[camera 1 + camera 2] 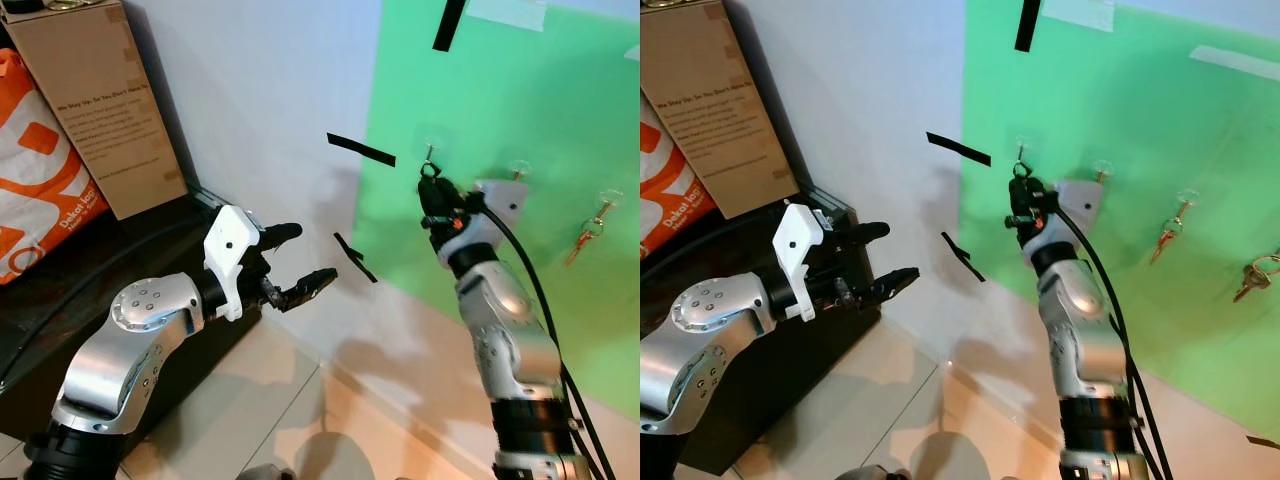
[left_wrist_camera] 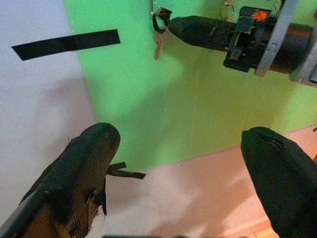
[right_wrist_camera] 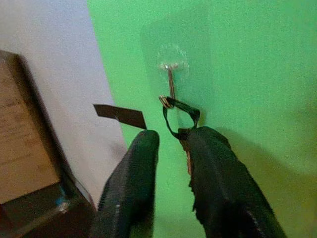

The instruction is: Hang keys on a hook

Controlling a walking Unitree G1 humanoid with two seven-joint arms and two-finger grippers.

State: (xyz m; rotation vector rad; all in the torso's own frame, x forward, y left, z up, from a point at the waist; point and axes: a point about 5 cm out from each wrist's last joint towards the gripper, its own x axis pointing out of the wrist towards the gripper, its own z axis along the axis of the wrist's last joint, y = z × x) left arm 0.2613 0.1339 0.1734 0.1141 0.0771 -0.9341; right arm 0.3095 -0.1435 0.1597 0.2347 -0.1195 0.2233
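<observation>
**The key loop on the hook**

No longer holding the keys (image 2: 159, 40) by their black loop (image 3: 179, 115), the right gripper (image 1: 432, 195) is raised against the green panel (image 1: 520, 90), its fingers close together. The loop sits at the clear wall hook (image 3: 171, 74). Lower down, the left gripper (image 1: 300, 262) hovers with fingers spread wide, holding nothing.

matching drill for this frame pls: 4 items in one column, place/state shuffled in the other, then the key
Items:
1. right claw
2. left claw
3. cardboard box
4. black key loop

Place/state:
A. leaning against the white wall, beside an orange bag
B. open, in mid-air in front of the white wall
C. raised to the green wall, just under a hook
D. caught on the hook's lower end

Pairs: 1-C, 2-B, 3-A, 4-D
</observation>
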